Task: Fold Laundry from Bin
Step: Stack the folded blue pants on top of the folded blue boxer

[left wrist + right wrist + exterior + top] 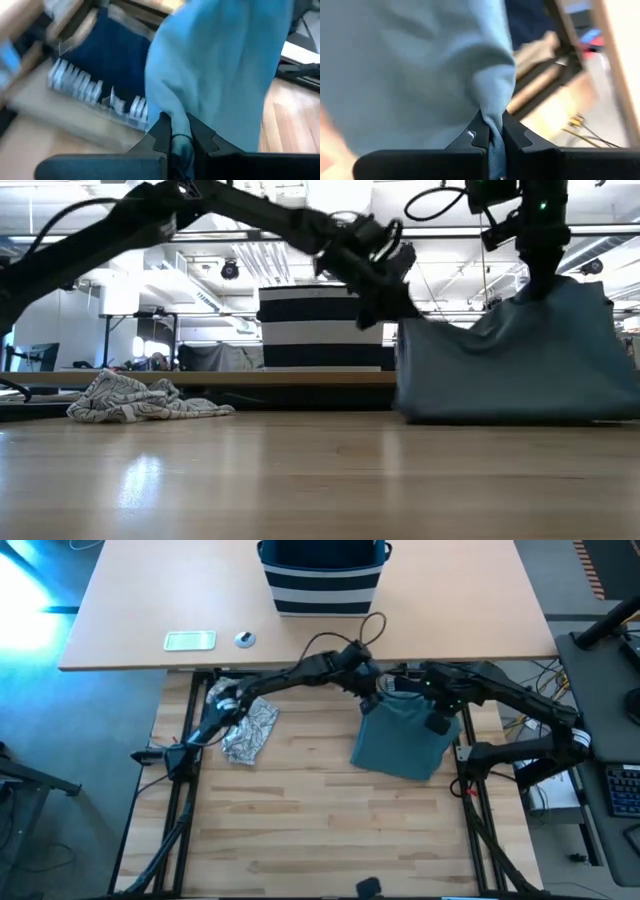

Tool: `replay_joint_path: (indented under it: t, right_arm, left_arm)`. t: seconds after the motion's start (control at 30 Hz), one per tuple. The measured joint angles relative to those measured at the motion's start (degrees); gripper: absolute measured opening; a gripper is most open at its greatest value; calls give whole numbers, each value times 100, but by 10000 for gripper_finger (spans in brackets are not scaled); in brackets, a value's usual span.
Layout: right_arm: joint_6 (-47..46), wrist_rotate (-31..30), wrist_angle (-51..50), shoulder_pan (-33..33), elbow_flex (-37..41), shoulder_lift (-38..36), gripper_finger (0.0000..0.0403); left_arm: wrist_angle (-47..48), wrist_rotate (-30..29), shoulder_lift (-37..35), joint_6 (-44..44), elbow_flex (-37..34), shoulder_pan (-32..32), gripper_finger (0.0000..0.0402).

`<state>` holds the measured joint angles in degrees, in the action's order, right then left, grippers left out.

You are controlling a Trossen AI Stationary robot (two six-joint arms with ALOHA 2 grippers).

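Teal garment (402,738) hangs in front of the bin (322,580), its lower edge on the table. Left gripper (368,700) and right gripper (437,723) each pinch a top corner. Soft, light, limp cloth: best held by corners.

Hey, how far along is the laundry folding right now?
Early. Done: a grey-white patterned garment lies crumpled, unfolded, on the table. In hand: the left gripper and right gripper each pinch the teal garment, holding it up with its lower edge on the table. Left: spreading and folding both. What remains in the bin cannot be seen.
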<state>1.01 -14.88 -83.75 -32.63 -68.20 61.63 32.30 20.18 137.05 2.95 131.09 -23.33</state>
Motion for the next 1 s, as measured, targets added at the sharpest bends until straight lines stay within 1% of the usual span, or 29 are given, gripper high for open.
replay_joint_path:
  t: [0.07,0.13,0.23,0.3,0.37,0.5,0.63,0.77,0.87,1.0]
  right_arm:
    - [1,-391,19,-86,26,-27,9]
    - [6,-755,70,-153,68,-49,9]
    - [115,-914,309,-265,138,-66,9]
    - [131,-919,461,-336,211,-66,9]
    - [58,-943,584,-386,306,-56,9]
    - [29,-949,1003,-485,586,-45,9]
    - [53,-981,1447,-615,851,-17,9]
    - [159,-1375,1859,-749,1022,15,10]
    - [352,-1430,2125,-859,1063,15,11]
    - [616,-1648,2264,-1032,1073,15,11]
  left_arm:
    - [-411,24,-84,314,-515,-87,7]
    - [-713,10,-140,453,-833,-182,7]
    - [-1146,-6,-169,465,-1039,-255,7]
    - [-1534,-11,-172,467,-1047,-272,7]
    - [-1764,-170,-177,470,-950,-271,7]
    - [-1925,-525,-157,281,-652,-291,7]
    - [-2016,-900,-72,362,-582,-343,8]
    - [-2128,-943,1,509,-610,-401,14]
    - [-2136,-939,55,741,-610,-426,15]
    - [-2233,-935,130,996,-610,-432,15]
